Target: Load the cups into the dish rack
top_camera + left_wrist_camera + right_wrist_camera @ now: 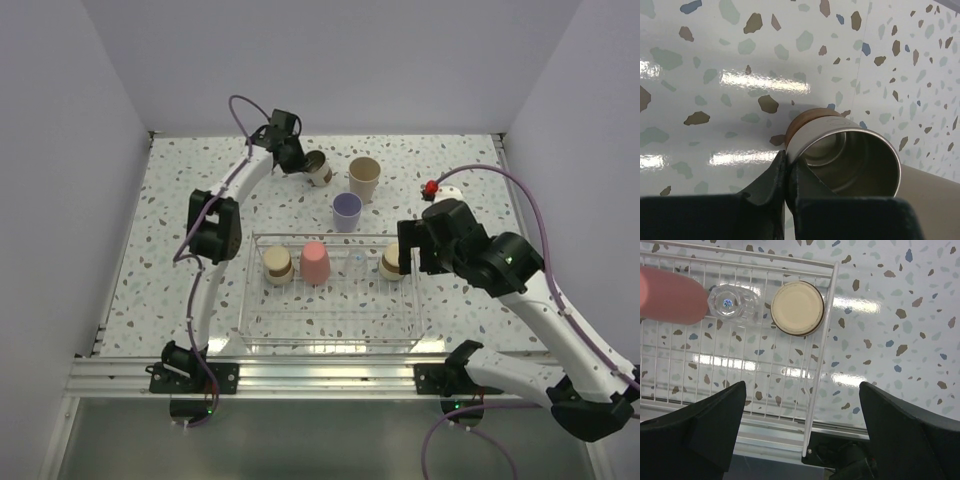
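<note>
My left gripper point(300, 162) is at the back of the table, shut on the rim of a steel cup point(318, 168) with a tan base, which is tilted; in the left wrist view its fingers point(771, 182) pinch the cup's wall point(850, 157). A beige cup point(364, 178) and a lavender cup point(346, 211) stand nearby on the table. The dish rack point(330, 342) holds two upside-down steel cups point(277, 265) point(391, 264), a red-pink cup point(314, 262) and a clear cup point(358, 262). My right gripper point(408, 258) hangs open over the rack's right end point(819, 365).
A red and white part of my right arm shows at the back right. White walls close in the table on three sides. An aluminium rail point(320, 375) runs along the near edge.
</note>
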